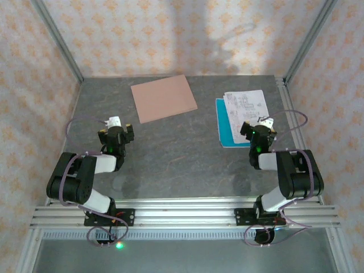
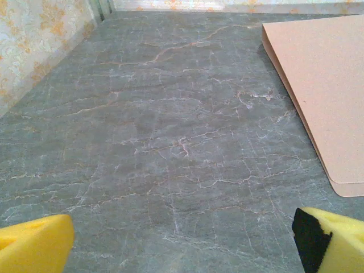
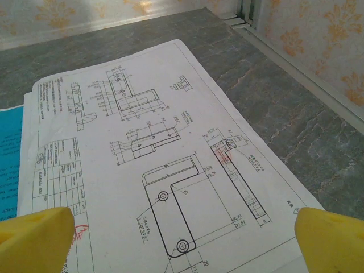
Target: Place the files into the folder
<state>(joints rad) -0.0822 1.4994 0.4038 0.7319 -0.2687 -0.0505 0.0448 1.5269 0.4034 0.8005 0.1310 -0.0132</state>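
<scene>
The files (image 1: 242,114) lie at the right of the table: a white sheet of line drawings (image 3: 153,165) on top of a teal-blue sheet (image 3: 8,165). My right gripper (image 1: 260,128) hovers over their near right corner, open, its yellow fingertips (image 3: 34,239) wide apart above the paper (image 3: 187,244). The pinkish-brown folder (image 1: 164,98) lies closed and flat at the back centre; its near corner (image 2: 324,85) shows in the left wrist view. My left gripper (image 1: 116,129) stands open over bare table (image 2: 182,244), left of the folder, with nothing between its pads (image 2: 333,239).
The grey marble tabletop (image 1: 182,159) stretches between the two arms. Wallpapered walls and metal frame posts (image 1: 57,40) close in the back and both sides. A metal rail (image 1: 290,108) runs along the right edge, close to the files.
</scene>
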